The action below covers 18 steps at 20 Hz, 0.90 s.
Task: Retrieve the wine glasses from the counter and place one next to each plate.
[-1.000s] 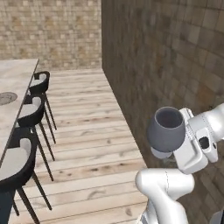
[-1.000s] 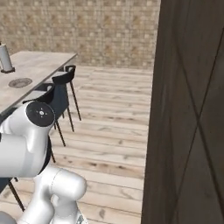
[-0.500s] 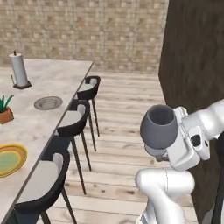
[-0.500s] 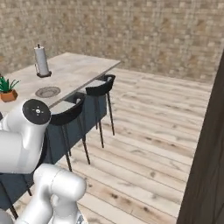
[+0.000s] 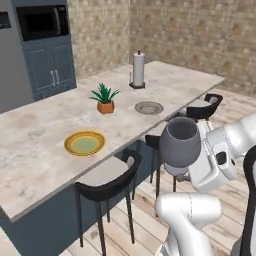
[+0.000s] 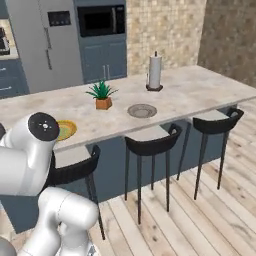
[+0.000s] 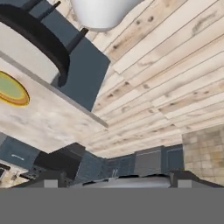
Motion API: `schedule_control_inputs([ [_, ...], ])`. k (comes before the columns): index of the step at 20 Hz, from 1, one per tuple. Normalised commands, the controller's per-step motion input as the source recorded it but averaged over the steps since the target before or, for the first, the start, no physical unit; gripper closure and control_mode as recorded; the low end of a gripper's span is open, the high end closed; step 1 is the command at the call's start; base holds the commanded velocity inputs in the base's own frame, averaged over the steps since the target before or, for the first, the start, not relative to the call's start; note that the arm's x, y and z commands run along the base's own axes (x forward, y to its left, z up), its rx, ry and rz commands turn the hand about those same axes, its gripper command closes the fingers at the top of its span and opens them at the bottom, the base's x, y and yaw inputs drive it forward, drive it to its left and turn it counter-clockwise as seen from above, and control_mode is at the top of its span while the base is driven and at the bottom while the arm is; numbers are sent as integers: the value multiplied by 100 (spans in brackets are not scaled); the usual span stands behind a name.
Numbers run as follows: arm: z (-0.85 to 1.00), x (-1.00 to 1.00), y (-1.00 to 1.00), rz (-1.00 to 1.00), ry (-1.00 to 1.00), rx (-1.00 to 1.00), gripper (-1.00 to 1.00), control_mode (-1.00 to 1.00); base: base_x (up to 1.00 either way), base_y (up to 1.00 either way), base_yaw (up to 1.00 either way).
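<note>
- The yellow-rimmed plate (image 5: 84,143) with its green centre lies flat on the long island top (image 5: 40,125), toward its near edge, with no glass beside it; in the hand view the same plate shows at the left edge
- A small potted plant (image 5: 104,98) stands behind the plate, well apart from it
- The grey plate (image 5: 149,107) lies further right along the island, also with nothing next to it
- A paper towel roll (image 5: 138,69) stands upright beyond the grey plate
- Dark stools (image 5: 111,186) line the near side of the island
- The large wine glass (image 5: 179,145) sits upright at the gripper (image 5: 186,172), its wide bowl above the hand; the jaws look spread wide around its lower part, so I judge it carried, though the contact itself is hidden
- Progress, as I read it: one glass is fetched and in transit, neither plate has its glass yet, so both placements are still to do
</note>
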Motion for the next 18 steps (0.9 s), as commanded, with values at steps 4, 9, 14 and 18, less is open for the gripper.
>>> schedule_control_inputs([
  [4,0,0,0,0,0,0,100,100,65,-1,88],
  [9,0,0,0,0,0,0,100,100,33,-69,45],
  [14,0,0,0,0,0,0,100,100,12,-99,16],
  [18,0,0,0,0,0,0,100,100,41,-38,1],
])
